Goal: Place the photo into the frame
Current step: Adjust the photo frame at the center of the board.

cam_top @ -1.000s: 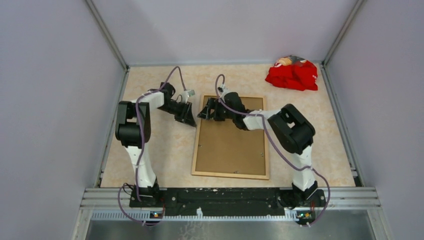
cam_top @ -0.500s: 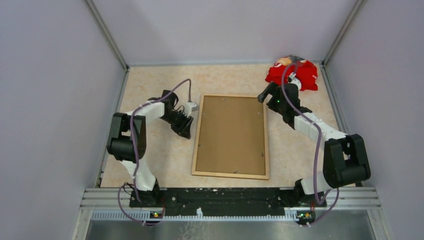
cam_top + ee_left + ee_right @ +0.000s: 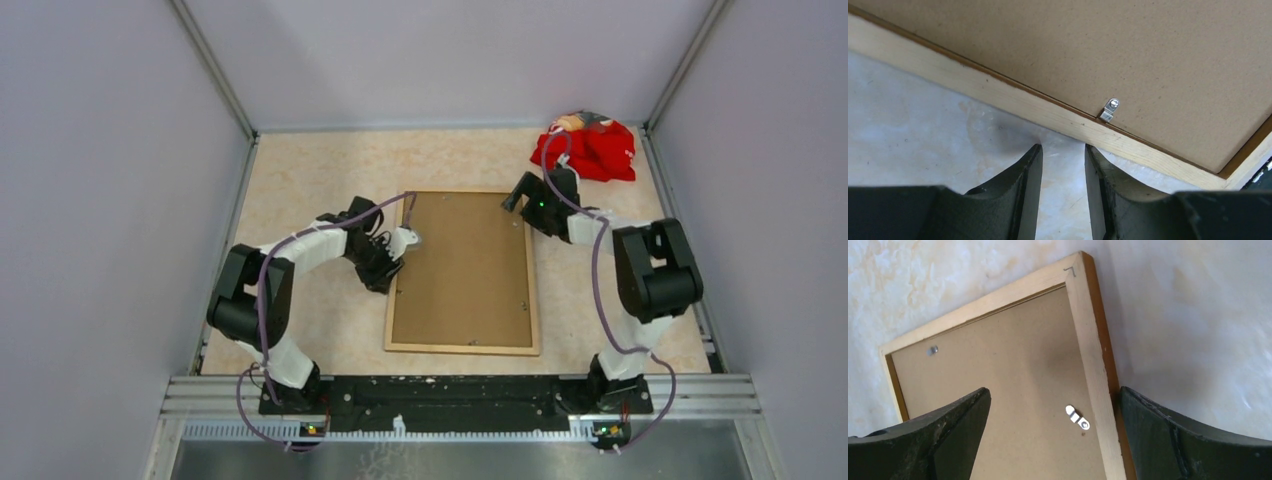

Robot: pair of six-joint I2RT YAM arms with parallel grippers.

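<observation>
The frame [image 3: 533,290] lies face down on the table, its pale wood back up. The brown backing board [image 3: 465,270] sits inside it, held by small metal clips [image 3: 1109,110]. The photo is hidden. My left gripper [image 3: 393,264] is low on the table at the frame's left edge [image 3: 998,92], its jaws slightly apart and empty [image 3: 1062,150]. My right gripper [image 3: 517,200] hovers over the frame's far right corner [image 3: 1088,340], jaws wide open [image 3: 1053,395] and empty, straddling the right rail and a clip [image 3: 1077,417].
A crumpled red cloth [image 3: 587,148] lies at the back right corner. Grey walls enclose the table on three sides. A metal rail [image 3: 460,390] with the arm bases runs along the near edge.
My right arm swung from the frame's far left side out to the right, then settled over the far right corner. My left gripper moved nearer along the frame's left edge.
</observation>
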